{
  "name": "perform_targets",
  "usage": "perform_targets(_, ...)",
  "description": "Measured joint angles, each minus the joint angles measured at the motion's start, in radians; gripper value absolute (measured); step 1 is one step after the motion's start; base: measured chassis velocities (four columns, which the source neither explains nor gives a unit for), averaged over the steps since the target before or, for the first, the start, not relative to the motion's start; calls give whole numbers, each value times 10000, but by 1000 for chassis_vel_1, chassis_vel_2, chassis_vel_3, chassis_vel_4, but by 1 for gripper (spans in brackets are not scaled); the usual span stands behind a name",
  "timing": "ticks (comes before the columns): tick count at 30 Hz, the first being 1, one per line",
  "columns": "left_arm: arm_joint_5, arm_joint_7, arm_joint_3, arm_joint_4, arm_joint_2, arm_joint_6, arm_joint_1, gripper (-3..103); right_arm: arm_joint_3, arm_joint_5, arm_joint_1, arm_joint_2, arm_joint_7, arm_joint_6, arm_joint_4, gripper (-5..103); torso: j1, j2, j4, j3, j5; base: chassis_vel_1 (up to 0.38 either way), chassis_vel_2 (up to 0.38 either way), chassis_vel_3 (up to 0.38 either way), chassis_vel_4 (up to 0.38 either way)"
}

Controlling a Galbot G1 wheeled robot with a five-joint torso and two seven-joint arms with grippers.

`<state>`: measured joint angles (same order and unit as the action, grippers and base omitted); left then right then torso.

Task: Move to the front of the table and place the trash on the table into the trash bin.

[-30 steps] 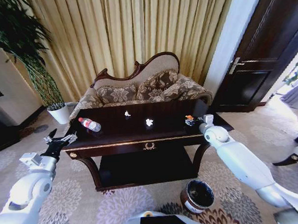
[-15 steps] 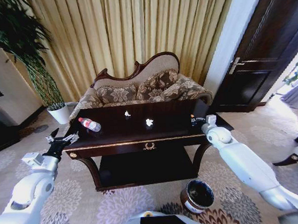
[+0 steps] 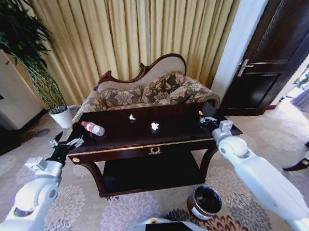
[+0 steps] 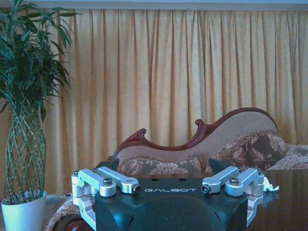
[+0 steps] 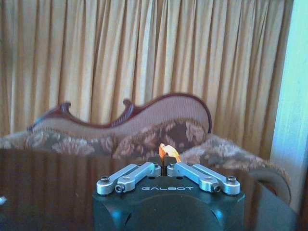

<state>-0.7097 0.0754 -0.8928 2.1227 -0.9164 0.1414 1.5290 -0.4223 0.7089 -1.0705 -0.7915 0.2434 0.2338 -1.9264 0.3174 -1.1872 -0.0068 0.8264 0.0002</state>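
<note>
1. Dark glossy wood with gold trim: the counter (image 3: 145, 139) is seen in the head view, standing in front of a patterned sofa (image 3: 148, 92) and gold curtains (image 3: 134, 33).
2. A clear bottle (image 3: 93, 128) with red label and cap is seen lying on its side near the counter's left end.
3. Two white crumpled scraps are noted on the counter top: one (image 3: 132, 117) toward the back, another (image 3: 154, 126) near the middle, apart from each other and from the bottle.
4. The trash bin (image 3: 204, 202), round and dark brown, is seen on the carpet below the counter's right front corner.
5. The left claw (image 3: 63, 145) is held off the counter's left front corner, fingers spread wide, nothing between them.
6. The right claw (image 3: 204, 119) is held over the counter's right end; in the right wrist view the right claw (image 5: 164, 161) has its fingers pinched together on a small orange scrap (image 5: 168, 151).
7. A potted plant (image 3: 35, 70) is noted at far left.
</note>
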Motion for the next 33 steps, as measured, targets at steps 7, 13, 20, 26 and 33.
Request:
perform_targets(7,7,15,23,117,10,8,-28,100,-762,-70,-1069,-33,-356,-27,-772,1,-1,0,-3,0,0,0,0,0,0)
perform_targets(13,34,35,84,175,-9,32,-40,100,-1024,-113,-1597,-167,-305,80,-1087,1,0,1,0,0,0,0,0,0,0)
perform_targets(20,13,40,87,177,37,35,-90,100,-1057,-106,-1726,-182,-129,120,-1221,1,3,2,-1,1,0,38,-45,-62,46)
perform_targets(26,-14,44,99,196,61,45,-117,100,-995,-42,-1658,-76,16,128,-1260,1,3,1,-1,1,1,146,-147,-168,154)
perform_targets(33,-13,44,64,143,60,32,-131,100,-962,52,-1632,-14,42,147,-1272,1,-2,0,1,0,0,197,-200,-200,199)
